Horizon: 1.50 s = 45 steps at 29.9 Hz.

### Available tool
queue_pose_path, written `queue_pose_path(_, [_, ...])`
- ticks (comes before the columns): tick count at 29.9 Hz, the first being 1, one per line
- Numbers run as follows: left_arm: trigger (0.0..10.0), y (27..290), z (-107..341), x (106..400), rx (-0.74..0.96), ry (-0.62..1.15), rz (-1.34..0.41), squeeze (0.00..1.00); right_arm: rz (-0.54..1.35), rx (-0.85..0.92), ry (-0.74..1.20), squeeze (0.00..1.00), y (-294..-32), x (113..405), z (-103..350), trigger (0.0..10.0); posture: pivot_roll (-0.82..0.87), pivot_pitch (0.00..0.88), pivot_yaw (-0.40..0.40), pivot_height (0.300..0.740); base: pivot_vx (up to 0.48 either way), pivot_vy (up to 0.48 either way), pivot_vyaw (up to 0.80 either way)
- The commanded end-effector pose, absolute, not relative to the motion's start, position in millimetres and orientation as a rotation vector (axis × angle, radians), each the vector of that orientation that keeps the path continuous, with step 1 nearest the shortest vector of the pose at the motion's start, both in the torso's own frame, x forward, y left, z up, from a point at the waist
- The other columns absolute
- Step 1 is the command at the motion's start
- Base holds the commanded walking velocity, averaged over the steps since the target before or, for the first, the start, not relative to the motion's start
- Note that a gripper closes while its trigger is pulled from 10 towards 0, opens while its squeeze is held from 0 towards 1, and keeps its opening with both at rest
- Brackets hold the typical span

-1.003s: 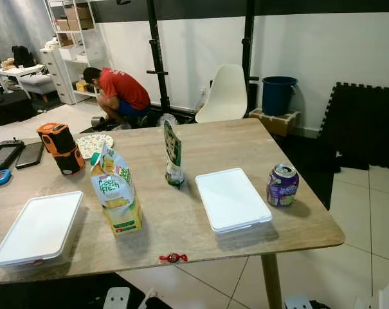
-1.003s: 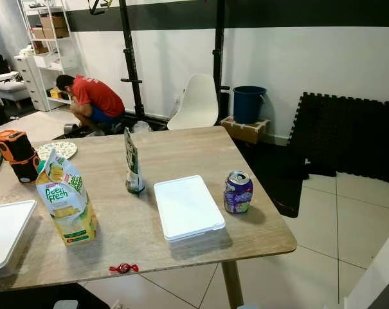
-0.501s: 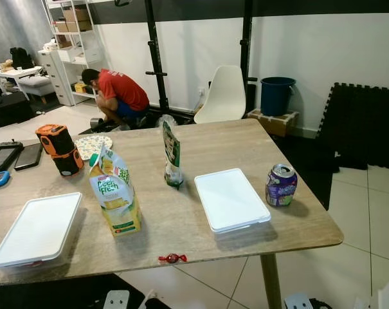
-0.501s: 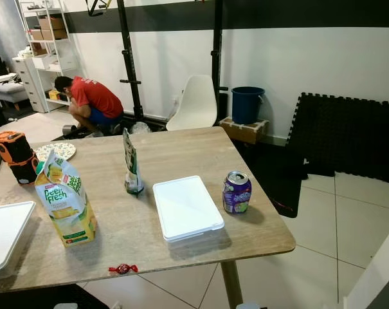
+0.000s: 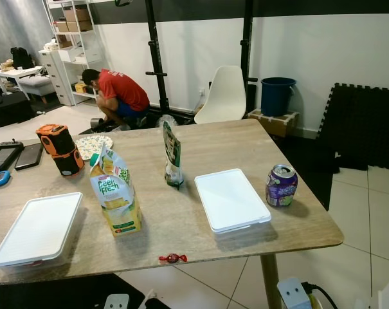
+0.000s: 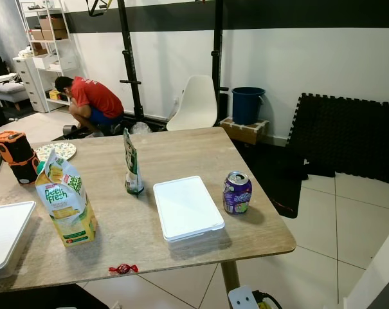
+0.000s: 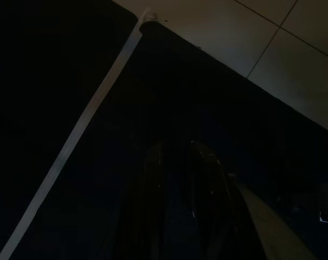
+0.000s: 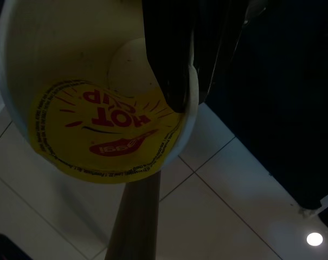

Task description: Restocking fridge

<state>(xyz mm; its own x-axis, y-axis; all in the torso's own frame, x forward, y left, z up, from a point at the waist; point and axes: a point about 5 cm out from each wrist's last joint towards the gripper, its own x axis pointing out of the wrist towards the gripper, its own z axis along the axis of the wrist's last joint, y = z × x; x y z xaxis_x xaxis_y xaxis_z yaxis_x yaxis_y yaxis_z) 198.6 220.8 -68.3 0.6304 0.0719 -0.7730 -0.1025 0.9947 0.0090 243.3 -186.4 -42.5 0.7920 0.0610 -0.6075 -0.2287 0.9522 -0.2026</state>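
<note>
My right gripper (image 8: 192,102) is shut on the rim of a white noodle cup (image 8: 98,108) with a yellow "Hot Cup" lid, held low over the tiled floor. A white part of my right arm (image 5: 290,293), trailing a black cable, shows below the table's front edge. On the wooden table (image 5: 181,232) stand a yellow juice carton (image 5: 116,193), a green pouch (image 5: 173,154) and a purple can (image 5: 281,185). Two white-lidded containers (image 5: 231,198) (image 5: 38,226) lie flat there. My left gripper (image 7: 177,162) hangs in the dark.
A red candy (image 5: 172,258) lies near the table's front edge. An orange device (image 5: 60,148), a plate (image 5: 94,145) and phones sit far left. A person (image 5: 120,93) crouches behind the table by shelves. A white chair (image 5: 225,95), blue bin (image 5: 278,95) and black mats (image 5: 364,125) stand beyond.
The white part of my right arm has risen a little into view under the table's front edge. The things on the table have not moved.
</note>
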Motion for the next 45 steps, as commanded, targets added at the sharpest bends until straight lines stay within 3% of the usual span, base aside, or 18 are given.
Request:
queue_pose_path(1, [10.0,223.5,-69.2,195.5,-0.043,0.881,0.121,0.0,0.178,-0.28,0.625,0.0,-183.4,245.7,-40.7,10.0,0.01,0.047,0.043,0.74,0.0,0.0,0.0])
queue_pose_path(45, [10.0,222.0,-63.1,204.2,-0.067,0.808,0.154,0.0,0.206,-0.237,0.654,0.0,-176.1,240.8,-45.6,10.0,0.03,0.017,0.018,0.74,0.0,0.0,0.0])
